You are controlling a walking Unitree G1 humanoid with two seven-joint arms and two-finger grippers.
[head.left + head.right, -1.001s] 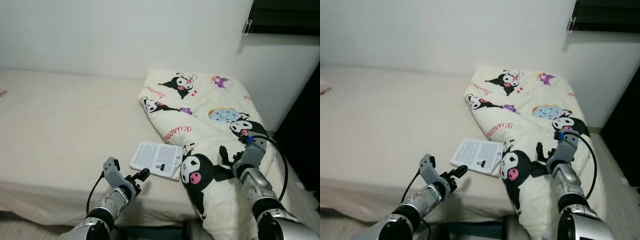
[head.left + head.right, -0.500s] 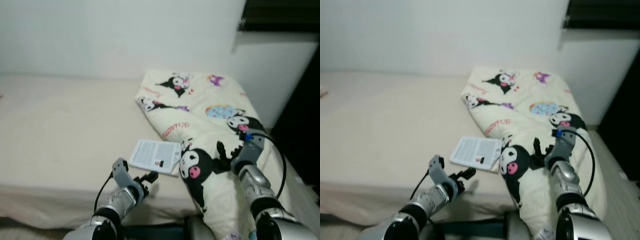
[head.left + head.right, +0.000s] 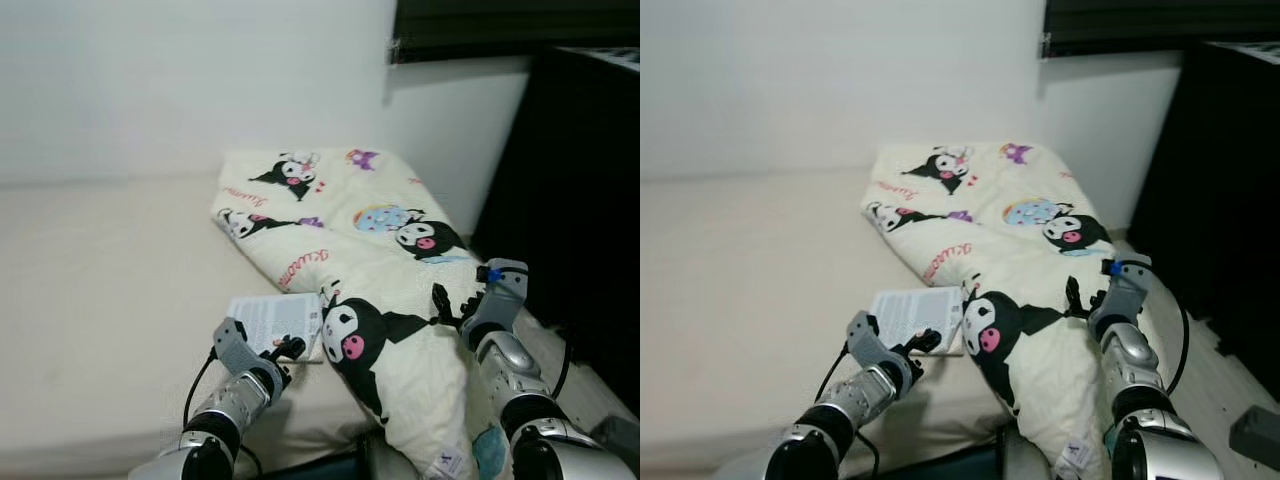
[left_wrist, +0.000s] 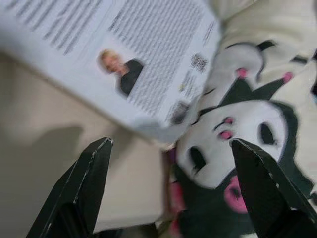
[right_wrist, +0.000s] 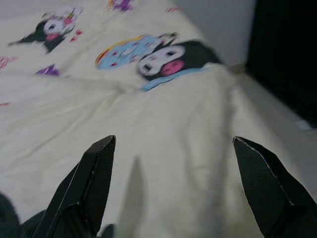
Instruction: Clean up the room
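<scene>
The left gripper (image 3: 283,352) hovers low over the bed's front edge, its fingers (image 4: 84,183) spread wide and holding nothing; just beyond the tips lies a booklet (image 3: 273,318), flat on the mattress, printed text and a small portrait face up, its far side touching the quilt (image 3: 340,260); in the left wrist view the booklet's (image 4: 124,64) corner sits between the fingers' line and a black-and-white cartoon face printed on the quilt (image 4: 233,139).

The right gripper (image 3: 446,308) hovers over the quilt near the bed's right end, its fingers (image 5: 94,183) also set wide apart with only cream cloth between them; the right wrist view looks along the quilt (image 5: 163,114) toward more printed cartoon figures and a blue-and-pink patch.

The quilt is cream, bunched in a long heap that runs from the wall down to the bed's front right corner and spills over the edge; the bed (image 3: 90,270) carries a plain beige sheet, bare across its left part; behind it stands a white wall (image 3: 200,80); a dark window frame (image 3: 470,25) sits high at the right; tall black furniture (image 3: 590,200) stands just beside the bed's right end; a strip of pale floor (image 3: 1205,380) shows there, with a grey object (image 3: 1258,435) at the lower right corner, too cropped to tell.
</scene>
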